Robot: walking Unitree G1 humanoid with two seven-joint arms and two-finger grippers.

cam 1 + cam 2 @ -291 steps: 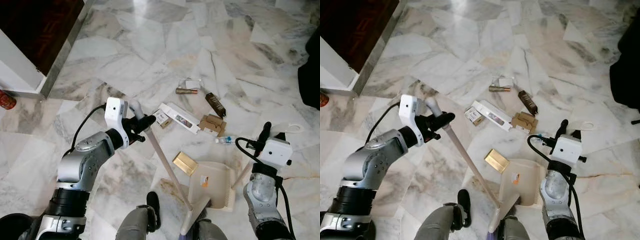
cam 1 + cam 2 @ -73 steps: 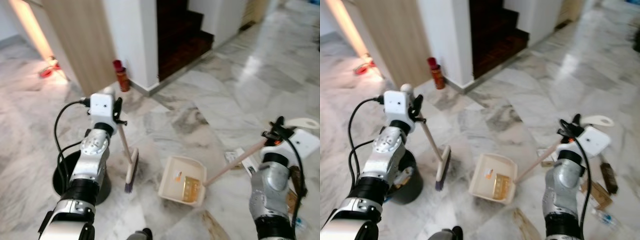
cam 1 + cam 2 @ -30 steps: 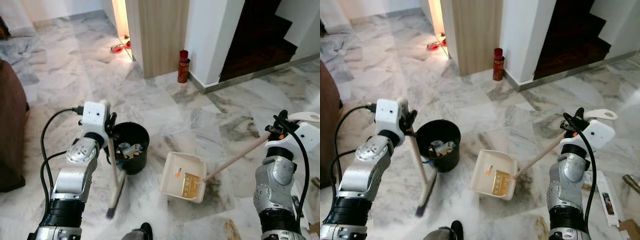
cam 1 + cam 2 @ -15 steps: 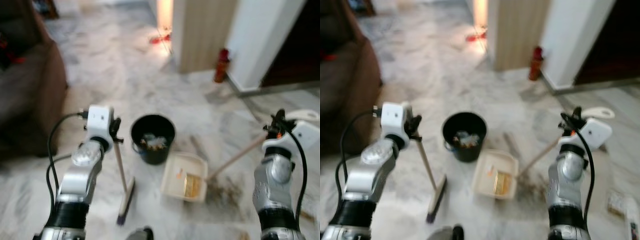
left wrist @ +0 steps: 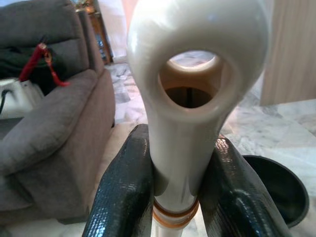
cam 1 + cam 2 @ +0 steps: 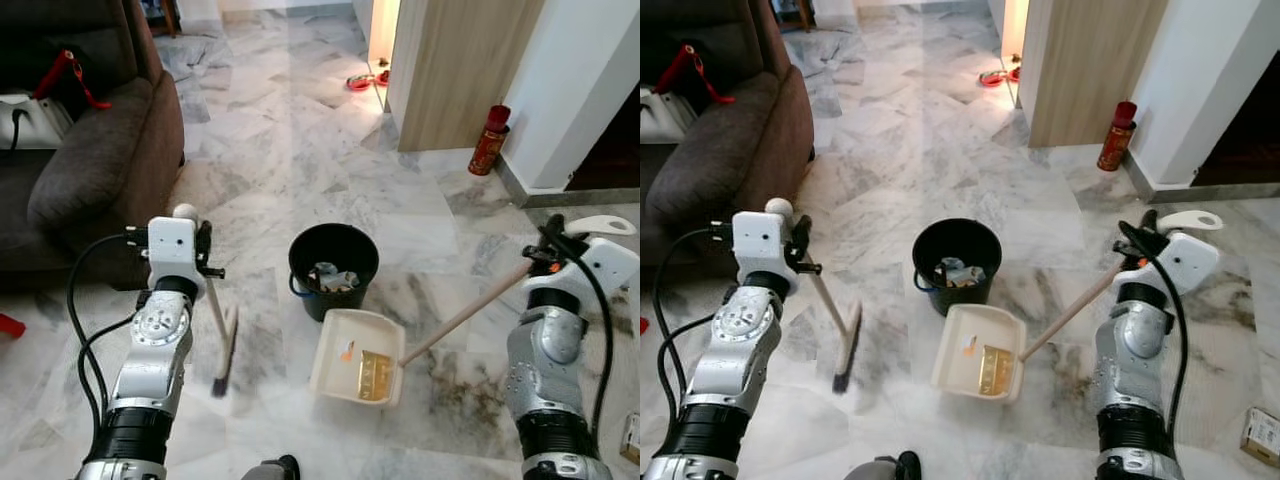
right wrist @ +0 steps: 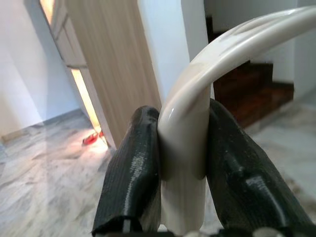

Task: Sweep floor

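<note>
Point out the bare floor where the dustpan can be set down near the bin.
Bare marble lies beyond the black bin, toward the wooden panel and red can, and between the bin and sofa. It is crowded just before the bin: the dustpan, held by the right hand, hangs there; the left hand's broom is beside it.

Nothing readable is showing up anywhere, honestly. The red can [image 6: 489, 139] by the wall is sitting too far off for any lettering to come through. The gold packet [image 6: 374, 374] in the dustpan [image 6: 340, 345] is just giving off shine, no print. The small orange mark [image 6: 346, 349] on the dustpan is looking like a blob, not letters or numbers.
</note>
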